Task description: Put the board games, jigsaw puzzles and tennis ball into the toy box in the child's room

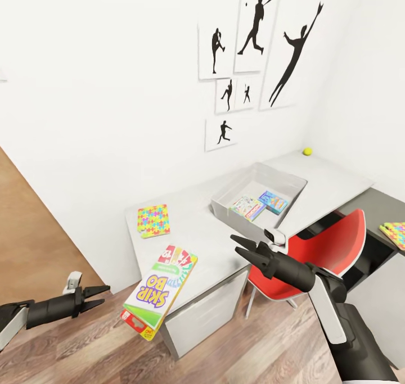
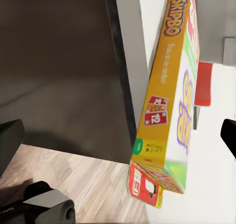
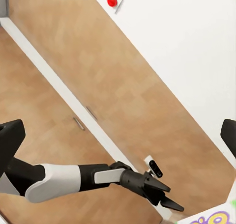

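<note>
Head view high over table [image 1: 225, 215], left wrist close beside its edge

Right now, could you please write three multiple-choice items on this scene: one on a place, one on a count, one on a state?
1. Where is the tennis ball?
A. on the table's far corner
B. inside the toy box
C. on the floor

2. How many game boxes lie inside the toy box?
A. none
B. two
C. four

3. How does the Skip-Bo box rest?
A. flat, mid-table
B. overhanging the table edge
C. held by the left end effector

Answers: 1 A, it sits by the wall corner. 2 B, two colourful boxes show inside. 3 B, its lower end hangs over the floor; both end effectors are open.
</note>
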Controlling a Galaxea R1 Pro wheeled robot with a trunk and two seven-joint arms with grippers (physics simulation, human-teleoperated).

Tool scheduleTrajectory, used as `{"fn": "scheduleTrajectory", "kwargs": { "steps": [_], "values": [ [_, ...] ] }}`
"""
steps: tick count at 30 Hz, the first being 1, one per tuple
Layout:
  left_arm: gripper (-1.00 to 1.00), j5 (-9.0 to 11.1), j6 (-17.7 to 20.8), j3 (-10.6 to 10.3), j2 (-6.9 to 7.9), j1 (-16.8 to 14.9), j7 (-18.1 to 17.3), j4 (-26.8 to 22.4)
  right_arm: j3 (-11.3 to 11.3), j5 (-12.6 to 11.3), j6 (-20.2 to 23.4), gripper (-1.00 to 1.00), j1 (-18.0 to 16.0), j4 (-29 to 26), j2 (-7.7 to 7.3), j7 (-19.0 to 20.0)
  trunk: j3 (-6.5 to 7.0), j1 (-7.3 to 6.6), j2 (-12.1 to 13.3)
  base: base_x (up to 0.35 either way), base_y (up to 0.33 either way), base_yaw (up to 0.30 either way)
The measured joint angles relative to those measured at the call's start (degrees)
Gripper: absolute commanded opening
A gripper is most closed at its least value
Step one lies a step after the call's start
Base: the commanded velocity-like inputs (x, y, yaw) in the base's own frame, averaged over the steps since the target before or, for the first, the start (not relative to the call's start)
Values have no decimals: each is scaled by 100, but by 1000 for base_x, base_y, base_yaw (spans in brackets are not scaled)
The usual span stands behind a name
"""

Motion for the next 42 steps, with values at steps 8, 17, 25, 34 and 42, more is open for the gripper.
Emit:
{"fn": "scheduleTrajectory", "kwargs": {
  "steps": [8,17,25,34,42],
  "values": [
    [100,-3,-12,-338,-68,0,1,-29,-1,1,-5,100,0,0,5,-8,0,0,0,0,0,0],
    [100,-3,-15,-532,-134,0,1,-42,-1,2,-7,100,0,-1,6,-9,0,1,0,-71,-63,0],
    [100,-3,-14,-546,-141,0,1,-44,-1,1,-7,100,0,2,6,-9,0,0,0,-49,-50,0],
    [100,-3,-35,-548,-156,0,1,-44,-1,2,-8,100,0,4,6,-14,0,-1,0,13,-43,0],
    [100,-4,-52,-548,-179,0,4,-55,-1,3,-16,100,0,6,21,-17,0,-1,0,97,-105,0]
  ]
}}
